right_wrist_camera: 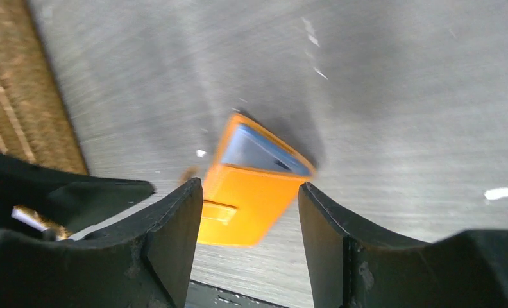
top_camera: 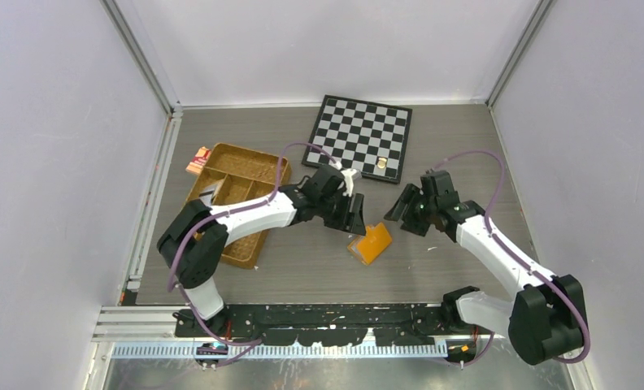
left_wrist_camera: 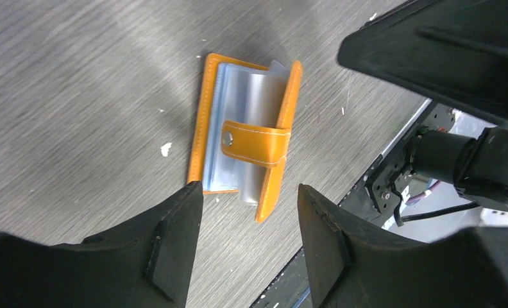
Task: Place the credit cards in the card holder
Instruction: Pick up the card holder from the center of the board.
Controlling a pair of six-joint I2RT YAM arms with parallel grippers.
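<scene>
1. Top external view: shows the orange card holder [top_camera: 370, 243] lying flat and at a slant on the table [top_camera: 465, 138], on the near side of the chessboard [top_camera: 359, 134] and apart from it.
2. Places the left gripper [top_camera: 353, 213] between the chessboard's near edge and the card holder, just beside the holder's far-left corner; cannot tell contact from up here.
3. Places the right gripper [top_camera: 402, 208] off the chessboard's near-right corner, to the right of the card holder and apart from it.
4. Left wrist view: finds the fingers spread and clamping nothing. Sees the card holder beyond the fingertips, its near end lined up with the gap, a strap [left_wrist_camera: 256, 142] folded across pale blue-silver leaves [left_wrist_camera: 248, 96]; cannot tell cards from sleeves there.
5. Right wrist view: finds these fingers spread wide too, with nothing between them. Sees the card holder below and ahead of the gap, roughly centred on it, with a light blue card [right_wrist_camera: 256, 151] showing inside its far end.
6. Left of the chessboard: finds a brown woven tray [top_camera: 237, 187] partly under the left arm, a red-and-tan packet [top_camera: 197, 160] at its far-left corner. Spots a small round piece [top_camera: 380, 164] on the chessboard's near-right squares.
</scene>
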